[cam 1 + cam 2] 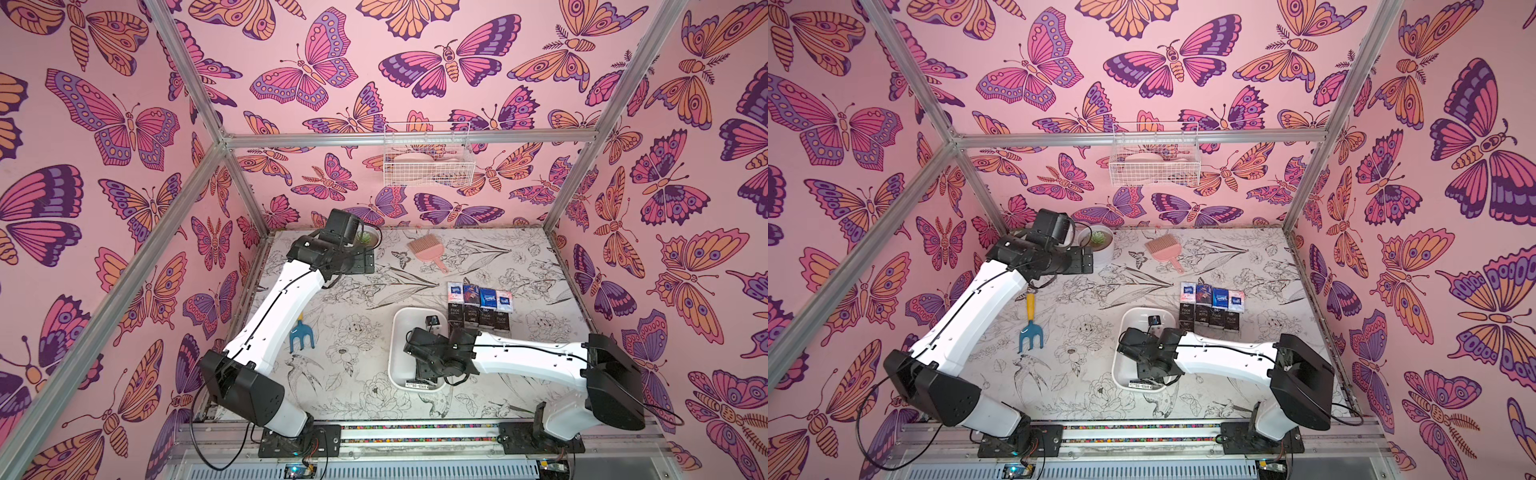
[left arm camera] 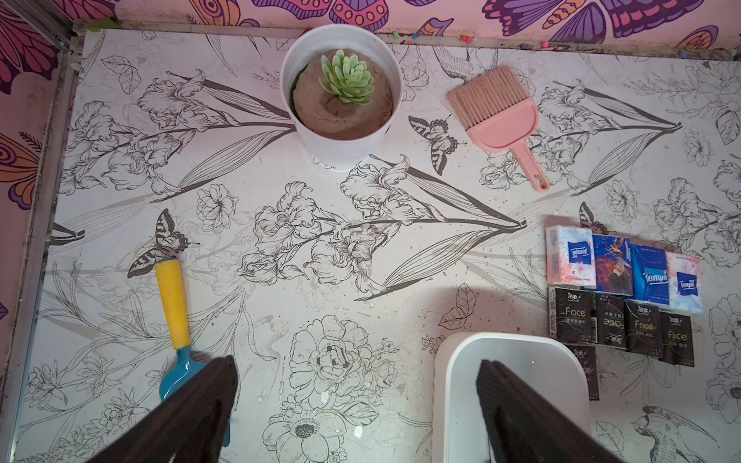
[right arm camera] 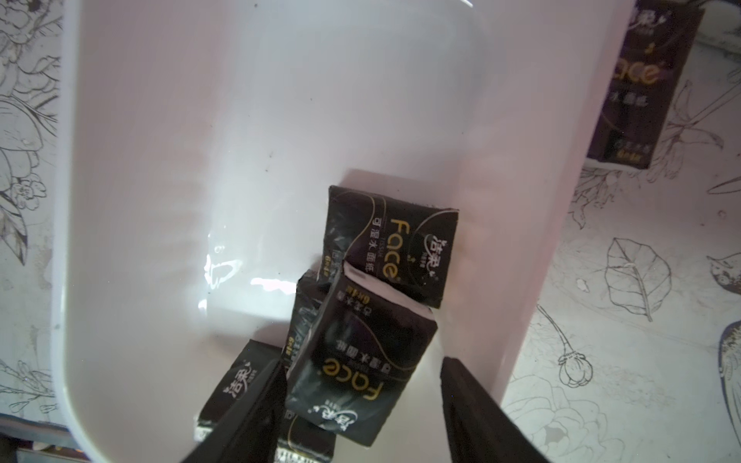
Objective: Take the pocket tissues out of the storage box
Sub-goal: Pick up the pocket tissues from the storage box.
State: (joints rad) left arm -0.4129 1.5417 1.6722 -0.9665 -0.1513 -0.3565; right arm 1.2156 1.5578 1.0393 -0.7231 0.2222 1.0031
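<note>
Presently the right hand (image 3: 363, 362) is hanging inside the storage box (image 1: 401, 328), at the box's 5 o'clock corner in a top view. Its jaws are standing released, straddling the uppermost Face packet (image 3: 353, 340) without clamping it. One finger is at or nearly at the packet's side, and the other is showing a thin gap.

That packet is lying tilted on at least three more black packets (image 3: 393, 244). Its long axis is running roughly 12 to 6 along the box, so the jaws are bracketing its short width. A straight closing looks sufficient.

The right arm is plainly the nearer one. The left hand (image 2: 357, 362), jaws spread and empty, is idling well apart at the box's 10 o'clock, near the plant pot (image 2: 341, 80).

Room is tight on one side, with the box's 3 o'clock wall just beside the outer finger. The box floor toward 9 and 12 o'clock is lying bare. The set-out packets (image 2: 621, 288) are lining up on the surface (image 2: 361, 248) at the box's 2 o'clock, just beside its wall. Open surface is remaining at 3 o'clock for the next one.
</note>
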